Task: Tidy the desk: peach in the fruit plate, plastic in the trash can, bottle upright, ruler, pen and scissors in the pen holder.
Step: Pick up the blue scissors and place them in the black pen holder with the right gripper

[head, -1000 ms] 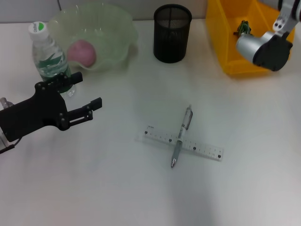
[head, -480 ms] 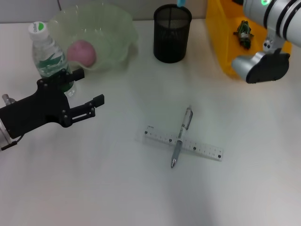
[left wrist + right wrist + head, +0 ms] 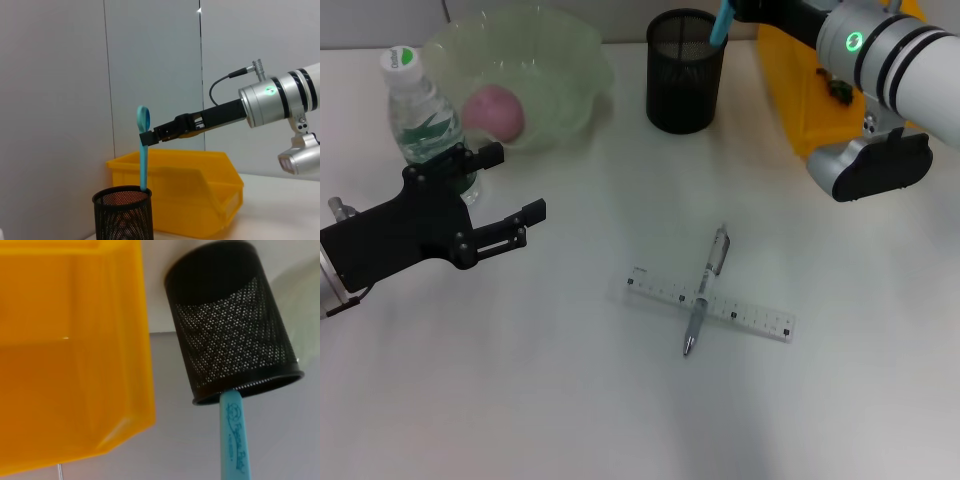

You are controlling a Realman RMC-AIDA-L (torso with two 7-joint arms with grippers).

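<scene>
Item in hand: the scissors, teal-handled, which we hold upright over the pen holder, their lower end at the black mesh rim, at about twelve o'clock on the surface. The right gripper has its jaws closed on the handle shank just below the finger loop. We judge the scissors light and stiff, smooth plastic at the handle and so liable to pivot in a narrow pinch; a grip near the loop keeps the blades hanging straight down, which suits a drop into the holder. The holder itself looks light and could tip if the blades catch its rim. Item: pen, lying across the ruler near the centre of the surface, touching it. We judge the pen rigid, light and prone to roll, best taken at mid-barrel; the ruler is thin, flat, clear and hard to get the jaws under, so an end overhanging or a tilt on the pen would help. Item: peach, already in the pale green fruit plate at eleven o'clock. Item: bottle, upright at ten o'clock just beside the plate. Item: yellow trash can at one o'clock. The left gripper hangs at nine o'clock near the bottle, jaws spread wide and empty.
</scene>
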